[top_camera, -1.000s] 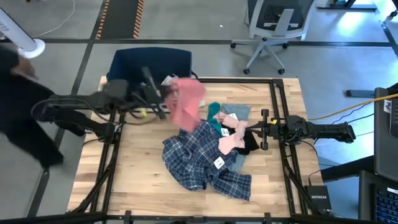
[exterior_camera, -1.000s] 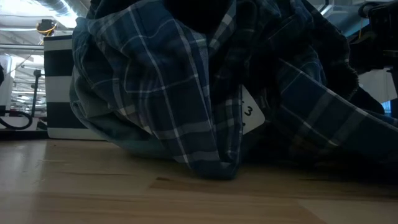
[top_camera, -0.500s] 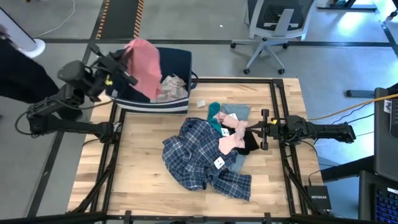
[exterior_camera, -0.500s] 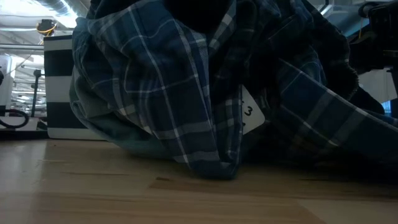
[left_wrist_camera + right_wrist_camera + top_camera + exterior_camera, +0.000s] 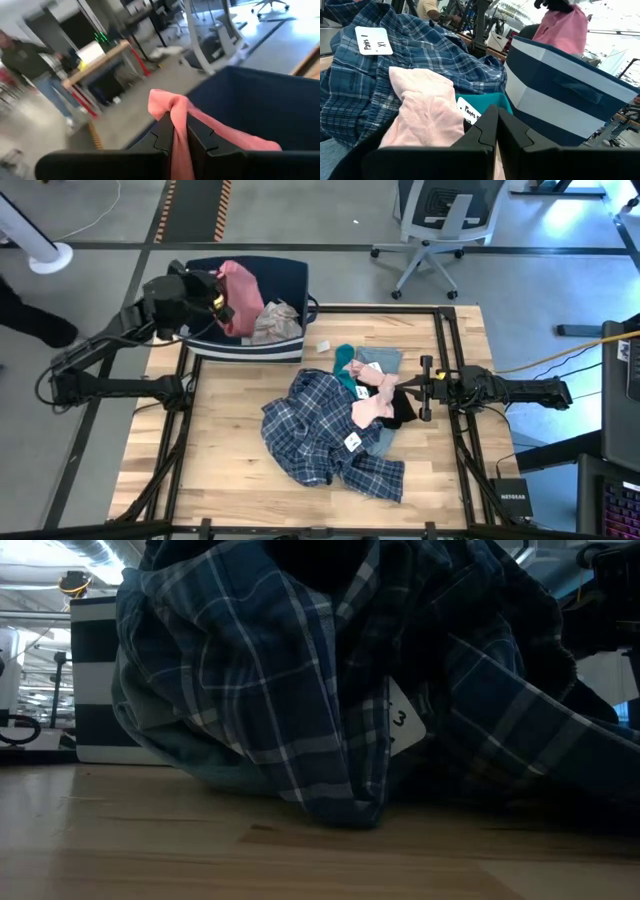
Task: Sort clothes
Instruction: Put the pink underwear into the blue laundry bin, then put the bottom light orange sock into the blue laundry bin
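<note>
Over the bin (image 5: 290, 275), the left gripper (image 5: 218, 305), clamping the pink garment (image 5: 240, 295), still holds it up.

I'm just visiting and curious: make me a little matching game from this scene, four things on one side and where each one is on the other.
Things:
1. pink garment
2. plaid shirt
3. right gripper
4. teal piece

Places:
A. spread over the middle of the table
B. at the right edge of the clothes pile
C. pinched in the left gripper over the dark blue bin
D. at the pile's far side, near the bin

Pairs: 1-C, 2-A, 3-B, 4-D
</note>
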You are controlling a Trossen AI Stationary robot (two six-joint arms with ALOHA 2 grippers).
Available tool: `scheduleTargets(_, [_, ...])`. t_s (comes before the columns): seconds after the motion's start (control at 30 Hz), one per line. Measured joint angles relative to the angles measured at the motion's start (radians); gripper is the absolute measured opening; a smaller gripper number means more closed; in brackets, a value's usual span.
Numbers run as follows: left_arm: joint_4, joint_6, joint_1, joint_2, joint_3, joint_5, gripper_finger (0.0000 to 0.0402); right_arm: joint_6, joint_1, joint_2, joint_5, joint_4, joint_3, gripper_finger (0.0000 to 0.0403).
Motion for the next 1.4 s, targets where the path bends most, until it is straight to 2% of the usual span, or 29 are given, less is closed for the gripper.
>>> scheduleTargets(0.3, [-0.15,-0.119,0.069,0.076,0.0,0.128,0.0029,0.0,0.0,0.0,0.0,0.0,0.0,0.0017])
scheduleTargets(0.5, [-0.186,-0.14,0.099,0.101,0.0,0.13,0.0104,0.0,0.0,0.0,0.0,0.0,0.0,0.0017])
scheduleTargets(0.67, [-0.244,-0.152,0.101,0.1,0.025,0.197,0.0172,0.0,0.0,0.0,0.0,0.0,0.0,0.0017])
scheduleTargets(0.83, [-0.323,-0.197,0.071,0.095,0.097,0.253,0.0207,0.0,0.0,0.0,0.0,0.0,0.0,0.0017])
scheduleTargets(1.13, [-0.126,-0.194,-0.016,0.103,0.074,0.609,0.0214,0.0,0.0,0.0,0.0,0.0,0.0,0.0017])
scheduleTargets(1.23, [-0.047,-0.196,-0.07,0.121,0.057,0.66,0.0214,0.0,0.0,0.0,0.0,0.0,0.0,0.0017])
scheduleTargets(1.4, [0.045,-0.177,-0.157,0.172,0.041,0.666,0.0214,0.0,0.0,0.0,0.0,0.0,0.0,0.0017])
